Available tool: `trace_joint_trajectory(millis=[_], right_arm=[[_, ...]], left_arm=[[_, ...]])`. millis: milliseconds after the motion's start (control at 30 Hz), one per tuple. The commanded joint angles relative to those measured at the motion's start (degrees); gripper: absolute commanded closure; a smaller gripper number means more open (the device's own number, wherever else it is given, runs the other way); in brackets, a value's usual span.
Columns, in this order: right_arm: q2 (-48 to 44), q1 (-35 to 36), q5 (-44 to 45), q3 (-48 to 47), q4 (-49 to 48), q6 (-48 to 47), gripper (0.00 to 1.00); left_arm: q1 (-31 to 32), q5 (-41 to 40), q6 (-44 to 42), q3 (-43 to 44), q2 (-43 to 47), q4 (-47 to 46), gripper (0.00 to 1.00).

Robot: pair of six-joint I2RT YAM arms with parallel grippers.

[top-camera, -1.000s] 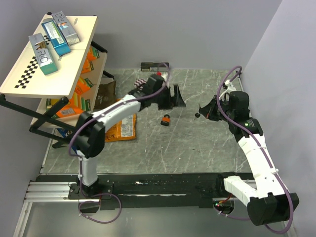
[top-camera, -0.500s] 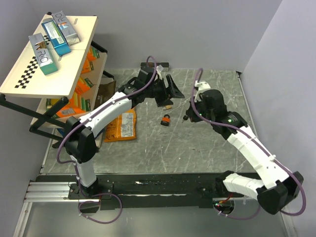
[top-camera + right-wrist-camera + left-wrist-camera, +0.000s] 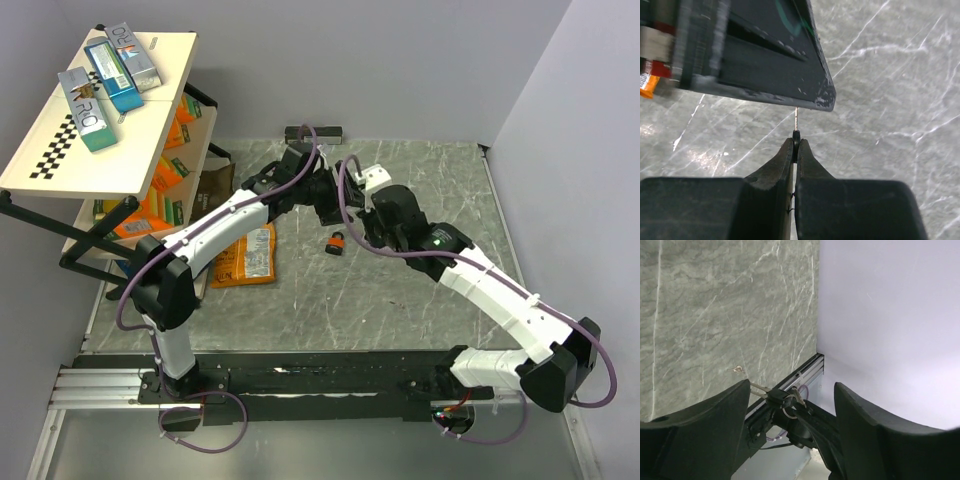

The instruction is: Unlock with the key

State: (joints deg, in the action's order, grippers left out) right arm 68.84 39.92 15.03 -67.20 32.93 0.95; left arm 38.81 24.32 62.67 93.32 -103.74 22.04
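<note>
My right gripper (image 3: 796,142) is shut on the black head of the key (image 3: 797,135). The key's thin metal blade points up at a finger of the left gripper (image 3: 765,55). In the left wrist view the key cluster and its ring (image 3: 782,400) sit at the right gripper's tip, between the left gripper's wide-open fingers (image 3: 792,385). In the top view both grippers meet at mid-table, left (image 3: 338,198) and right (image 3: 357,215). The orange-red padlock (image 3: 337,242) lies on the table just in front of them. No brass padlock shows.
A rack (image 3: 100,120) with boxes and snack packets stands at the left. An orange packet (image 3: 245,262) lies on the marble table (image 3: 400,320). A dark bar (image 3: 312,132) lies by the back wall. Walls close the back and right.
My right arm has swung left across the table with the key, up to the left gripper. The left gripper has risen a little and is now closing.
</note>
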Motion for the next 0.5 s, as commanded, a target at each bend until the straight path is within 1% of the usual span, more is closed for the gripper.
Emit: trace_joint_trajectory(millis=[0,133,200,267,300,367,467], right_arm=[[-0.5,2.2,5.1,-2.3,-3.7,-3.6,1.0],[-0.5,3.3,6.5,-1.6,-4.9,-4.6,1.0],[-0.2,4.0,7.1,-1.6,-5.0,-5.1,1.0],[-0.1,4.5,7.6,-0.9,-5.6,-6.0,1.0],[-0.3,4.6,7.6,-0.4,-6.7,-6.6,1.0],[-0.6,5.9,8.3,0.7,-8.0,-7.8,1.0],[0.0,7.1,9.8,1.0,-9.3,-9.3,1.0]], left_arm=[[0.3,2.2,1.1,0.3,-0.2,-1.1,0.32],[0.5,2.8,1.0,0.6,-0.8,-1.0,0.5],[0.5,3.0,1.1,0.5,-0.7,-1.6,0.56],[0.6,3.3,1.4,0.3,-0.6,-1.9,0.59],[0.6,3.3,1.5,0.3,-0.5,-2.0,0.63],[0.7,3.1,1.2,0.5,-0.4,-2.1,0.66],[0.9,3.3,1.1,0.8,-0.5,-1.9,0.77]])
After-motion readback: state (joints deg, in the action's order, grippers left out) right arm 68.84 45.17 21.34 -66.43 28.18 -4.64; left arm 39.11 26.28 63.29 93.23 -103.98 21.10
